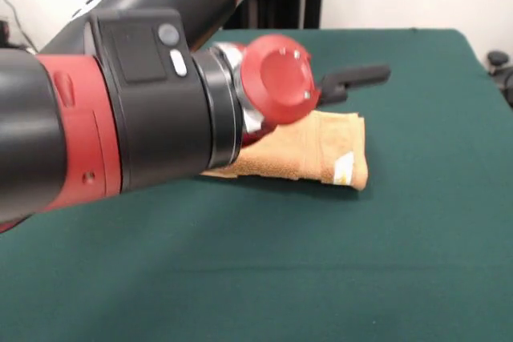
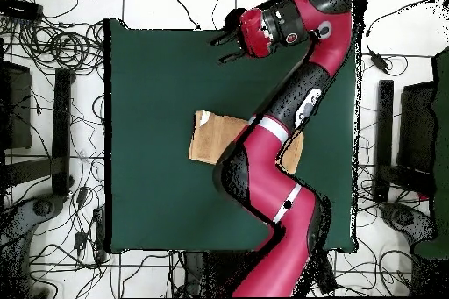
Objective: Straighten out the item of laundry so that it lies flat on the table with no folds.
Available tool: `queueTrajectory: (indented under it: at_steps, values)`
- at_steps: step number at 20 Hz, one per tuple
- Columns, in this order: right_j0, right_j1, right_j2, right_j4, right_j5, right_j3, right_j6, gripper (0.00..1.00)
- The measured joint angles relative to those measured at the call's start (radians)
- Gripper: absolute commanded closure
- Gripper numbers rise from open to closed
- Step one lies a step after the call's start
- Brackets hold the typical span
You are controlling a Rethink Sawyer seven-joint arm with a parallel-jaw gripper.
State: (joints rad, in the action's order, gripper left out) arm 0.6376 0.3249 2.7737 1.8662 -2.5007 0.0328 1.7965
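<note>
While one towel (image 1: 317, 148) lies folded, one arm (image 2: 281, 151) overhangs the table (image 2: 149, 138).

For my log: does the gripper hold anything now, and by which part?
Nothing is held. The gripper is away from the towel, which lies folded on the table.

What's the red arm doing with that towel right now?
Claw off the towel, open and empty. Towel folded mid-table, tag showing. Arm hangs across it, hiding part.
</note>
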Motion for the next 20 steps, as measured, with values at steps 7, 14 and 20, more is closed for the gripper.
queueTrajectory:
  at_steps: [7, 14, 20]
  values:
    - [-0.035, -0.003, -0.07, -0.284, -0.011, 0.001, 0.183, 0.0]
    - [-0.075, 0.016, -0.248, -0.782, 0.01, 0.114, 0.49, 0.0]
    - [0.012, 0.165, -0.261, -0.985, 0.234, 0.48, 0.704, 0.0]
